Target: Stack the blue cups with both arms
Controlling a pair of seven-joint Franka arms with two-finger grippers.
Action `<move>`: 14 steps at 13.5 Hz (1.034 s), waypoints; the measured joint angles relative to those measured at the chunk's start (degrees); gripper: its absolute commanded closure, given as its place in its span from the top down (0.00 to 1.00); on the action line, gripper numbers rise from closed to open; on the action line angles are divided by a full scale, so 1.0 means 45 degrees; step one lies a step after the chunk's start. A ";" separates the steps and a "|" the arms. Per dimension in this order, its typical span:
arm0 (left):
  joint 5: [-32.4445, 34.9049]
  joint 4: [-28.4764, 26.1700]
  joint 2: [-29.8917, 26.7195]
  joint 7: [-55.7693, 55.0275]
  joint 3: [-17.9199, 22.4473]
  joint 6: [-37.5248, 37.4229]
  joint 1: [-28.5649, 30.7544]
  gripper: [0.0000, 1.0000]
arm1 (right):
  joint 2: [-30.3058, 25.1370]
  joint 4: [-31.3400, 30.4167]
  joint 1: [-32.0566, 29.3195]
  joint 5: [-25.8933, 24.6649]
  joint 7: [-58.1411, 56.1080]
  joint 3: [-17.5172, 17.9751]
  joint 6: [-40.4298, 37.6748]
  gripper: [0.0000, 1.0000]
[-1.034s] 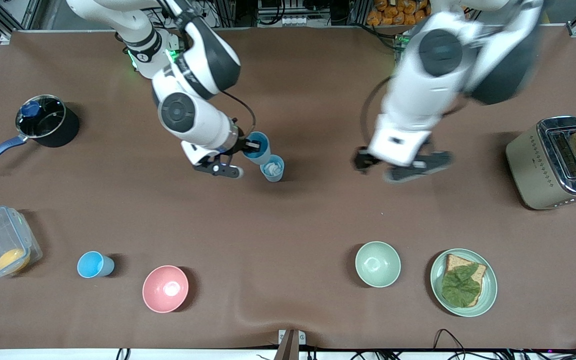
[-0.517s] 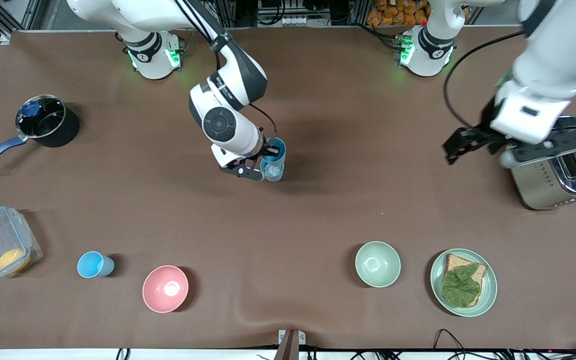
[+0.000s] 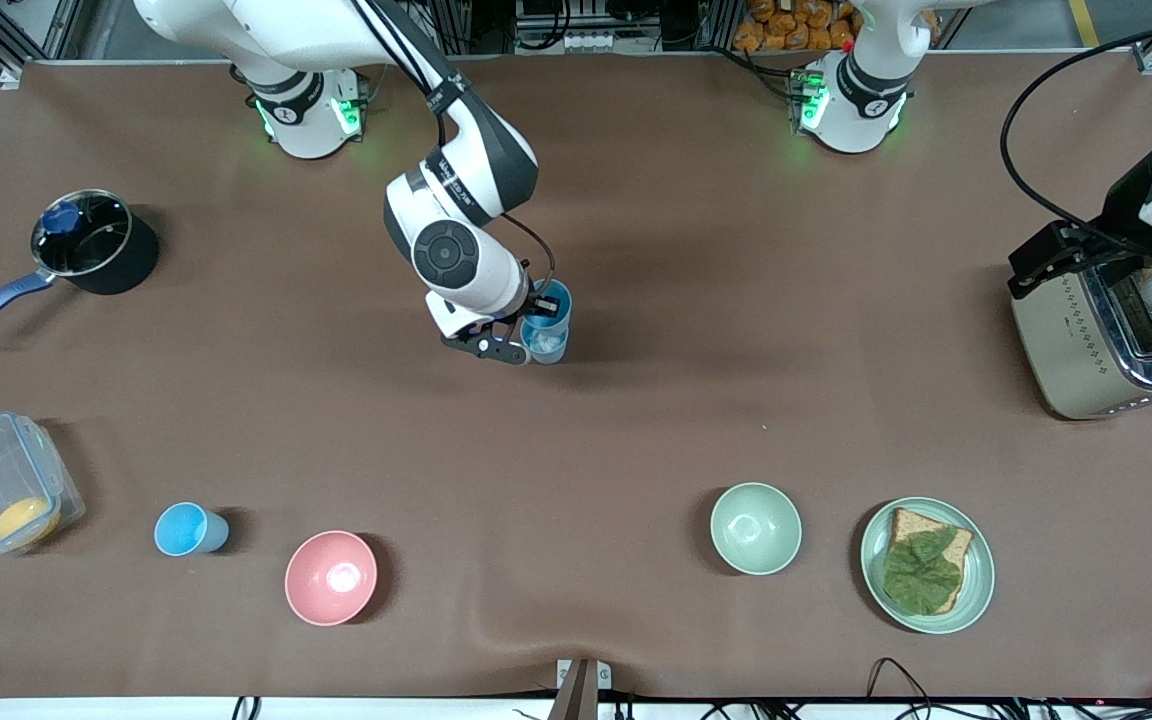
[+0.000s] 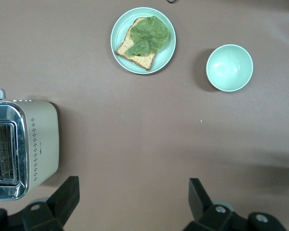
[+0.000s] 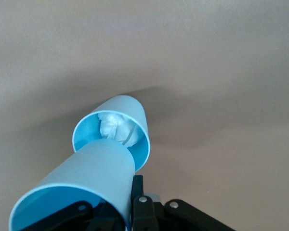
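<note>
1. A spare blue cup (image 3: pixel 191 529) stands nearest the camera, beside the pink bowl (image 3: pixel 330 577).
2. Farther back, the right gripper (image 3: pixel 526 305), clamped on the held cup (image 5: pixel 79 190), hangs over the standing cup (image 5: pixel 127 122); its white wad could block seating.
3. The left gripper (image 4: pixel 130 202), jaws apart, waits above the toaster (image 3: pixel 1101 340).

Held blue cup (image 3: pixel 549 303) over standing cup (image 5: pixel 130 129), perhaps partly inserted.

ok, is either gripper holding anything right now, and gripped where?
The right gripper is shut on a blue cup, pinching its rim wall, over a second cup with something white inside. The left gripper is open, holding nothing, beside the toaster.
</note>
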 measured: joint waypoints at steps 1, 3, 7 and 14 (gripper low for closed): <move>-0.0169 -0.0052 -0.0021 0.0000 -0.0040 -0.0002 -0.0002 1.00 | 0.0015 0.0000 0.0000 -0.0141 0.0024 -0.0035 0.0000 0.00; -0.0418 -0.0155 -0.0024 0.0000 -0.0068 0.0014 -0.0001 1.00 | 0.0089 0.0000 0.0000 -0.0323 0.0052 -0.0087 0.0001 0.00; -0.0437 -0.0380 -0.0023 0.0000 -0.0126 0.0164 -0.0005 1.00 | 0.0182 0.0048 -0.0019 -0.0360 0.0649 -0.0152 0.0080 1.00; -0.0355 -0.0390 -0.0131 0.0135 0.0060 -0.0076 0.0051 1.00 | -0.0549 0.0829 -0.1878 -0.0808 -0.2448 -0.0361 -0.2288 1.00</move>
